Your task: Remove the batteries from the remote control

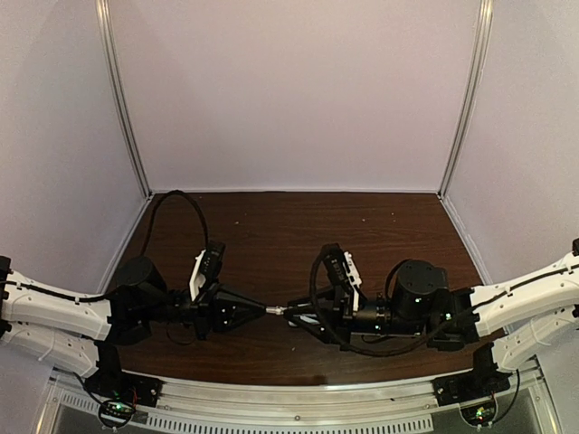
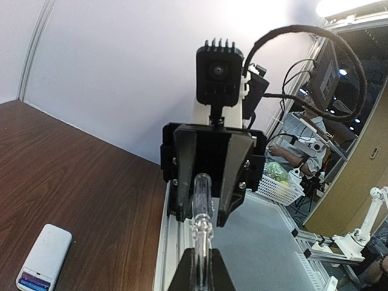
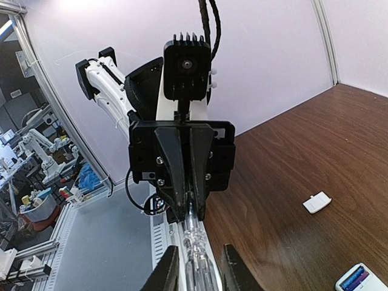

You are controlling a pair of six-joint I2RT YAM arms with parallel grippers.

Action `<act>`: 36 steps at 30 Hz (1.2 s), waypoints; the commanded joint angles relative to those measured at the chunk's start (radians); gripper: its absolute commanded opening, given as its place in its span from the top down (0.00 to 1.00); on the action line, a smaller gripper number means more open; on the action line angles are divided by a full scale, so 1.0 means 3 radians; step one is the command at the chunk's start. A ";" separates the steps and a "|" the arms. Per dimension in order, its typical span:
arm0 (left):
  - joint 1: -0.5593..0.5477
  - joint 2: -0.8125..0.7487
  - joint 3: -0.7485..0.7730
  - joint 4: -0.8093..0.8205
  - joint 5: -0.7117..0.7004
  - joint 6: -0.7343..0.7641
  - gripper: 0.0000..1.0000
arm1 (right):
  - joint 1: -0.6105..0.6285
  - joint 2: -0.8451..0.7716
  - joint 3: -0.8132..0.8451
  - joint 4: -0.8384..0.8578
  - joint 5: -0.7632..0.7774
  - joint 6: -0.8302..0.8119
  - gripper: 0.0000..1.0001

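A clear, thin tool [image 1: 276, 310] spans the gap between my two grippers above the near edge of the table. My left gripper [image 2: 202, 259] is shut on its thin end. My right gripper [image 3: 197, 259] faces it with its jaws open around the thicker clear handle [image 3: 195, 242]. The white remote control [image 2: 43, 257] lies back-up on the brown table, its compartment open at one end. The blue and purple batteries [image 2: 33, 282] sit inside. In the right wrist view the remote control [image 3: 371, 271] and its batteries [image 3: 356, 280] show at the bottom right corner.
A small white cover piece [image 3: 317, 202] lies on the table [image 3: 303, 151] a little beyond the remote. The metal rail [image 1: 298, 402] runs along the table's near edge, below both grippers. White booth walls [image 1: 289, 90] enclose the back and sides.
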 commanded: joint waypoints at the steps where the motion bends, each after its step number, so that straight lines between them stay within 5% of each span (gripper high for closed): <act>1: -0.0006 -0.0025 -0.0026 0.0131 0.0058 -0.0022 1.00 | 0.0022 0.0061 0.0103 0.0053 -0.0066 -0.0030 0.77; 30: -0.0004 -0.0052 -0.0006 0.0022 0.0024 0.0049 1.00 | 0.0041 0.0202 0.0229 -0.0061 -0.0069 0.0002 1.00; 32: -0.0006 -0.0083 0.0006 -0.0078 -0.0026 0.0102 0.92 | 0.0042 0.0188 0.0236 -0.0127 -0.0017 0.0009 1.00; 36: -0.0006 -0.0176 0.0003 -0.0307 -0.0210 0.0239 0.54 | 0.0039 0.0077 0.0244 -0.0403 0.0188 0.0020 1.00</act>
